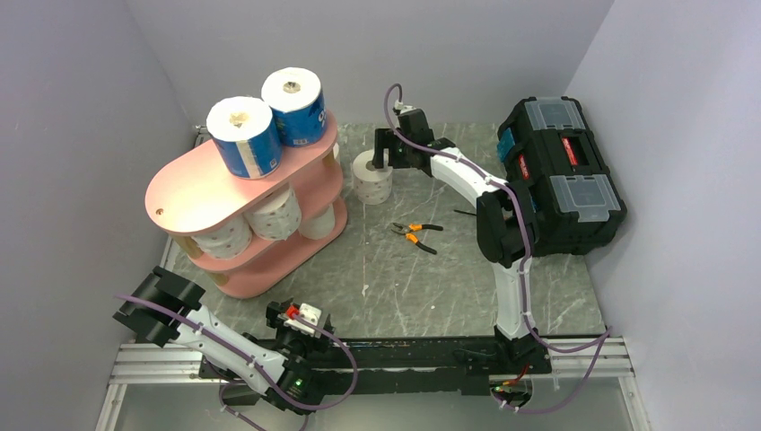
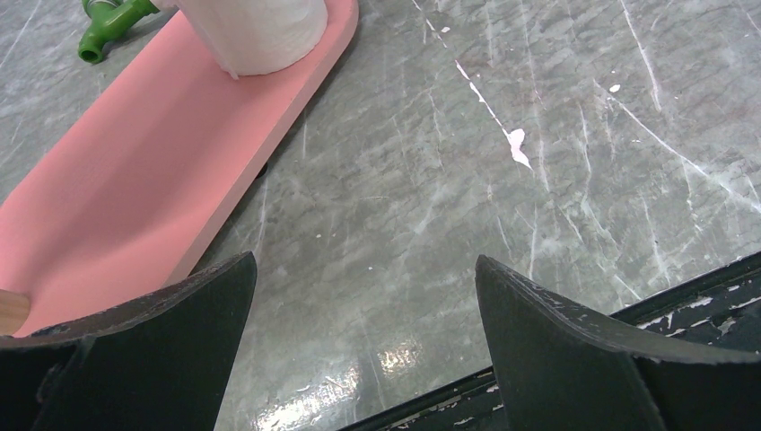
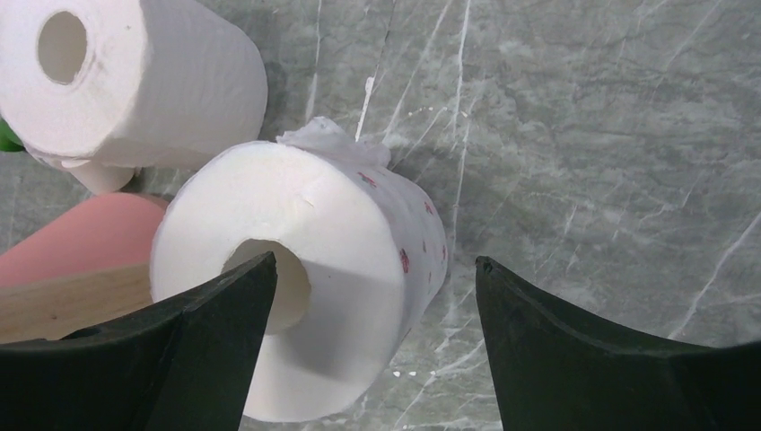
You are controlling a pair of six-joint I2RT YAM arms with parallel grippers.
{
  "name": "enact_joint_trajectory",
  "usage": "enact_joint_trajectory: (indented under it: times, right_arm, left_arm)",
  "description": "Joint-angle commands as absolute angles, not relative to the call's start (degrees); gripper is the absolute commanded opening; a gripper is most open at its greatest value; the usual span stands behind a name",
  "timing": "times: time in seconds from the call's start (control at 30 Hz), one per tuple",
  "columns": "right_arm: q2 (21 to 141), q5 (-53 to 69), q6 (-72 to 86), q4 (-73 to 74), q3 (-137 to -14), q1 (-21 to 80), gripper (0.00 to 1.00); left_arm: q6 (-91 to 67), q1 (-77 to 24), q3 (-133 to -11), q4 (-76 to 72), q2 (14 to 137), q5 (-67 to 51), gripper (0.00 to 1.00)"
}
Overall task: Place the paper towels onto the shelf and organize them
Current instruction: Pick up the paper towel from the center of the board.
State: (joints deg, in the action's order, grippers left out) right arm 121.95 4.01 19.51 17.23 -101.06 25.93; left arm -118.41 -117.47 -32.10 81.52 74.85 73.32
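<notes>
The pink three-tier shelf (image 1: 238, 180) stands at the left. Two blue-wrapped rolls (image 1: 244, 135) (image 1: 294, 103) stand on its top board, and white rolls (image 1: 274, 214) fill the lower tiers. A white roll with pinkish speckles (image 1: 371, 177) stands on the table right of the shelf. My right gripper (image 1: 384, 154) is open just above it. In the right wrist view (image 3: 374, 260) the left finger (image 3: 206, 341) lies over the core of this roll (image 3: 359, 233) without gripping it. My left gripper (image 1: 280, 314) is open and empty near the front edge, also in its wrist view (image 2: 363, 296).
A black toolbox (image 1: 561, 175) stands at the right. Orange-handled pliers (image 1: 415, 233) lie mid-table. The left wrist view shows the shelf's bottom board (image 2: 135, 171), a white roll (image 2: 260, 31) and a green object (image 2: 108, 27). Grey walls close in on both sides.
</notes>
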Motion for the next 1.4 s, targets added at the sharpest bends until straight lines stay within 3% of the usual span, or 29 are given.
enact_joint_trajectory:
  times: [0.0, 0.2, 0.3, 0.43, 0.9, 1.37]
  right_arm:
    - [121.7, 5.1, 20.0, 16.8, -100.5, 25.8, 0.80]
    - [121.2, 6.6, 20.3, 16.1, -98.9, 25.7, 0.67]
    - [120.1, 6.3, 20.3, 15.3, -97.9, 25.7, 0.49]
    - [114.1, 6.3, 20.8, 13.0, -94.4, 25.7, 0.36]
    - [88.7, 2.3, 19.6, 19.2, -86.9, 30.5, 0.36]
    - [85.1, 4.0, 22.0, 23.8, -91.9, 37.9, 0.37]
  left_arm:
    - [-129.8, -117.9, -32.0, 82.5, 74.6, 74.4, 0.99]
    - [-129.8, -117.9, -32.1, 82.5, 74.7, 74.3, 0.99]
    - [-129.7, -117.9, -32.2, 82.6, 74.7, 74.3, 0.99]
    - [-129.7, -117.9, -32.3, 82.7, 74.8, 74.3, 0.99]
    - [-129.8, -118.5, -33.2, 83.5, 75.9, 74.8, 0.99]
    - [-131.4, -118.7, -33.7, 85.6, 76.3, 76.0, 0.99]
